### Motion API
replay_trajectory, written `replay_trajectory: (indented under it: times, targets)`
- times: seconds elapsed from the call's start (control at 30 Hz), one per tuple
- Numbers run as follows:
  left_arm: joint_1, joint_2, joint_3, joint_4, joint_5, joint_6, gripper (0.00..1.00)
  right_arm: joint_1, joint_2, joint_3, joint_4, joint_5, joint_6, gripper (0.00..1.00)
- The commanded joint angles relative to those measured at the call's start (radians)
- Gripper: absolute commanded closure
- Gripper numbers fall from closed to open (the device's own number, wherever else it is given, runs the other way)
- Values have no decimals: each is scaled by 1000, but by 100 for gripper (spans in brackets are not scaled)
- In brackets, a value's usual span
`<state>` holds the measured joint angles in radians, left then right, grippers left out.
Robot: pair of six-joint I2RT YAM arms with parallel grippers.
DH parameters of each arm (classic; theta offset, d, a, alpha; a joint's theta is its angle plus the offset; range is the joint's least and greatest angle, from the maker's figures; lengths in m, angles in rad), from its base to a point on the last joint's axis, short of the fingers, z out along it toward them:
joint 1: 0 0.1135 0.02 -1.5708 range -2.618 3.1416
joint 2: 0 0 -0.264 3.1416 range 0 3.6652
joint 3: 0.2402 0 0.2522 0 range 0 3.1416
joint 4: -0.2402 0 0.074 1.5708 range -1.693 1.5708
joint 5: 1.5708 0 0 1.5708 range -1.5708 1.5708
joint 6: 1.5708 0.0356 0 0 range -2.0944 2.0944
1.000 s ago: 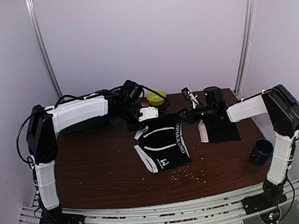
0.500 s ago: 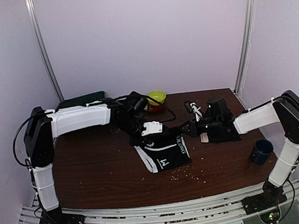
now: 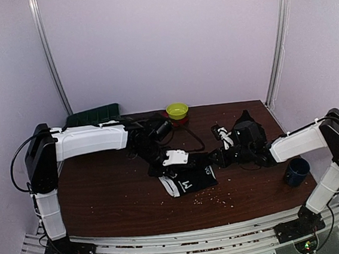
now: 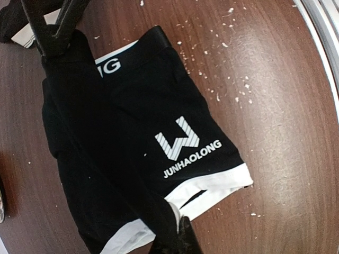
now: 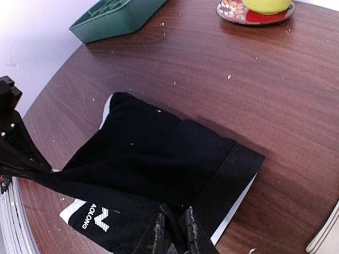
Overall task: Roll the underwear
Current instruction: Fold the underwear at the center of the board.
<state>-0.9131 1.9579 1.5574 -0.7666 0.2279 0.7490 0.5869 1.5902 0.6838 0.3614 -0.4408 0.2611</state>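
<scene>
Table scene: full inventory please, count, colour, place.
printed underwear: 1, black with white trim, centre, partly folded
second underwear: 1, black with white band, right of centre, mostly hidden
plate: 1, red patterned, far edge
bowl: 1, yellow-green, on plate
tray: 1, dark green, far left
mug: 1, dark blue, near right
crumbs: many, pale, scattered on brown table
left hand: 1, black, shut on printed underwear
right hand: 1, black, pinching printed underwear
</scene>
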Motion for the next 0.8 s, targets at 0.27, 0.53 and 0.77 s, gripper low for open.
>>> replay_trajectory:
  times: [0.27,0.53,0.77]
  targets:
    - [-72,30,-9,-77,-8,33,100,52,-33,-59,-72,142,0,84]
    - [-110,72,1,-105,-18,33,95,60,-101,-95,-80,203,9,84]
    - [-116,77,5,-116,-10,31,76,90,-111,-113,-97,204,7,80]
